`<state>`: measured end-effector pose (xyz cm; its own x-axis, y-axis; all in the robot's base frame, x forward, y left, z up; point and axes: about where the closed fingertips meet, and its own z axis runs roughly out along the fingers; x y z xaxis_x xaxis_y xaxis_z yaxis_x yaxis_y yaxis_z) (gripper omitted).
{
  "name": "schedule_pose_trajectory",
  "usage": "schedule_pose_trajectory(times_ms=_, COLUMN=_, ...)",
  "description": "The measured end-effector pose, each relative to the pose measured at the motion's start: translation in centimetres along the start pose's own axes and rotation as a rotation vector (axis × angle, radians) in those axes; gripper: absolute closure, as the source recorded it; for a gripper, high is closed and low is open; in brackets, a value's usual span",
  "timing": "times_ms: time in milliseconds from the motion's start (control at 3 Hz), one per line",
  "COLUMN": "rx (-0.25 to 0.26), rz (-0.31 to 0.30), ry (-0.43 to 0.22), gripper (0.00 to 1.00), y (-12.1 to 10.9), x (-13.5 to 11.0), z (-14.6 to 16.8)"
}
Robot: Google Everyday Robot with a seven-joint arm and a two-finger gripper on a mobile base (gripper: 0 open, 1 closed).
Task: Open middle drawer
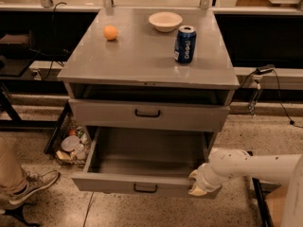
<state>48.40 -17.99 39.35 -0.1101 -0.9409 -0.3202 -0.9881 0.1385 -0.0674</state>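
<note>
Jutting far out, the middle drawer point(142, 157) shows a bare floor; the pincer point(196, 183) sits at its lower-right front corner, grip impossible to tell.
</note>
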Motion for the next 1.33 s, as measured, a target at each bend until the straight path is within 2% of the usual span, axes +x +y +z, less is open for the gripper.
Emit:
schedule_pose_trajectory(times_ms=333, rx=0.000, rz=0.000, ry=0.000, gripper=1.00, y=0.0, x=0.0, z=0.0)
schedule_pose_trajectory(times_ms=667, rx=-0.002, rz=0.044, ry=-0.030, gripper=1.00, y=2.7, x=0.6, z=0.3)
schedule_pose_trajectory(times_ms=1333, rx=-0.002, rz=0.044, ry=-0.030, gripper=1.00, y=2.4, x=0.3, z=-0.3)
